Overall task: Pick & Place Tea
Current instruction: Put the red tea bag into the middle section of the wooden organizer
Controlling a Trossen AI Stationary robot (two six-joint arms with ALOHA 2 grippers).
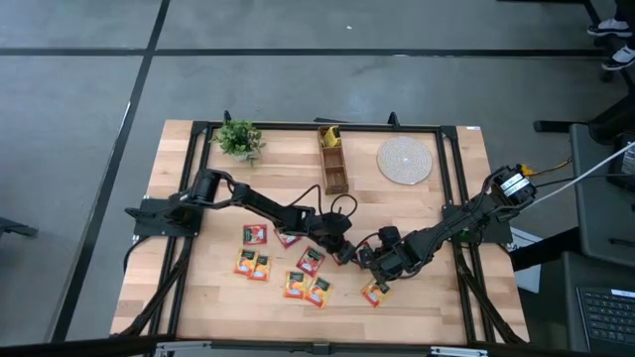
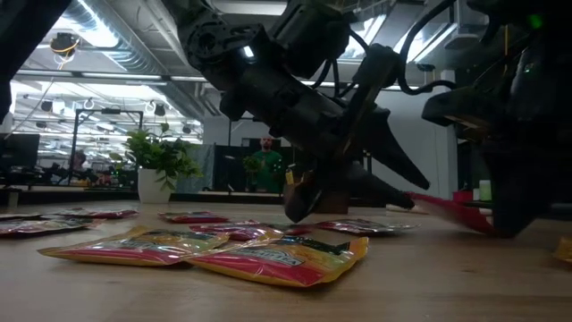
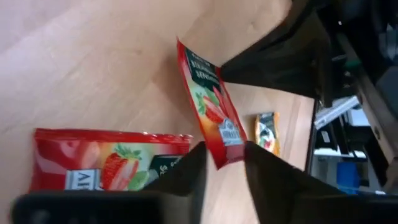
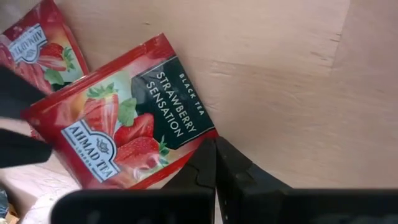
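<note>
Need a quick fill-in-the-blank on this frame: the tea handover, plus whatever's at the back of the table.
1. The right gripper is shut on a ___ tea sachet.
2. Its label reads Strawberry ___.
3. The left gripper has the sachet's other end ___ its fingers.
4. The wooden box stands between the potted plant and the round woven ___.

Missing words: red; Sensation; between; mat
</note>
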